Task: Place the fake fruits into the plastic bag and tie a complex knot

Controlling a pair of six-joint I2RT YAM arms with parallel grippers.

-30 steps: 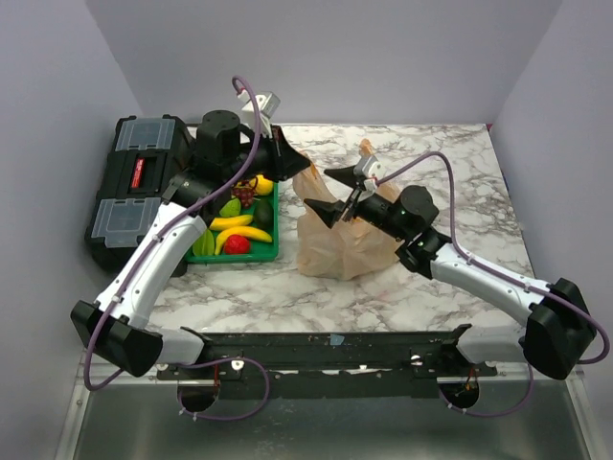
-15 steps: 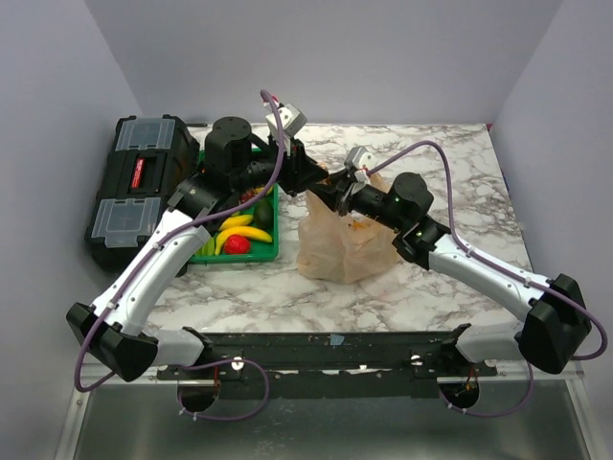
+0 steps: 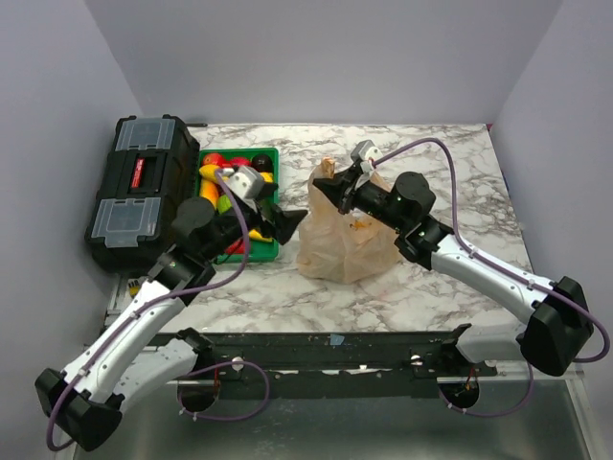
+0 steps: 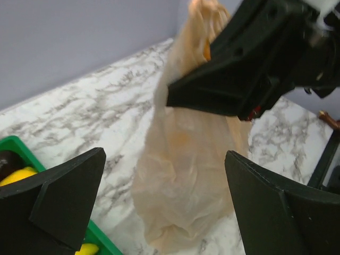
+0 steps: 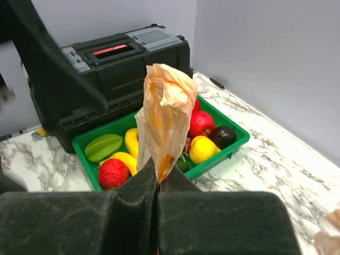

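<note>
Peach-orange plastic is sticking up from our right gripper [image 5: 158,183]: we are pinching the plastic bag [image 3: 340,240], standing mid-table, by its top with jaws fully closed, probably to hold its mouth up for loading. Our left gripper [image 3: 285,225] is hovering wide open and empty between bag and green tray [image 3: 237,151]. The fake fruits [image 5: 203,123] are lying in that tray toward the table's [image 3: 450,172] back-left corner, beside the black toolbox [image 3: 134,187] at its left edge. Lilac-grey walls [image 3: 316,57] are enclosing the marble on 3 sides.

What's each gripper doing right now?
Left gripper: open, holding nothing.
Right gripper: shut on the top of the plastic bag.
</note>
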